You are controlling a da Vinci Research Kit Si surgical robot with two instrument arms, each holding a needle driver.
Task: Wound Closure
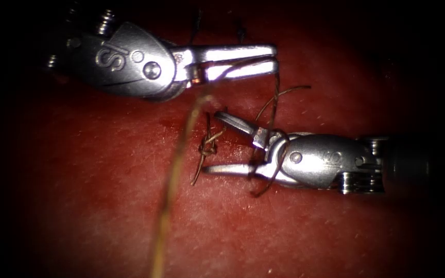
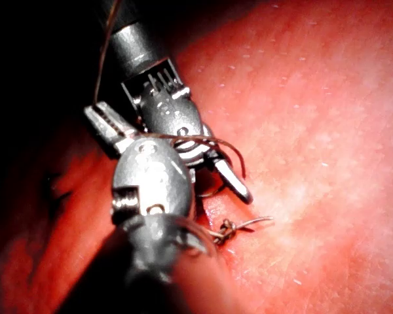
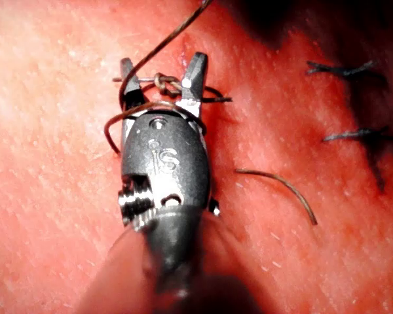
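Brown thread (image 1: 178,154) is running up the tissue (image 1: 78,195) to the left tool (image 1: 275,56), whose jaws are gripping a strand at their tips; a knot (image 1: 208,149) is sitting at the cut; the right tool (image 1: 210,142) is spreading wide, thread looping its wrist, clasping nothing.

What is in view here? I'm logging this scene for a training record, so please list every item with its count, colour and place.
tissue: one, red, under everything.
thread: one strand, brown, running from the left tool's jaws down to the right tool and looped round its wrist.
knot: one, brown, on the tissue between the right tool's jaws.
stitches: two, dark, on the tissue apart from the knot.
left tool: one, silver, above the knot, jaws shut on the thread.
right tool: one, silver, jaws open either side of the knot, holding nothing.
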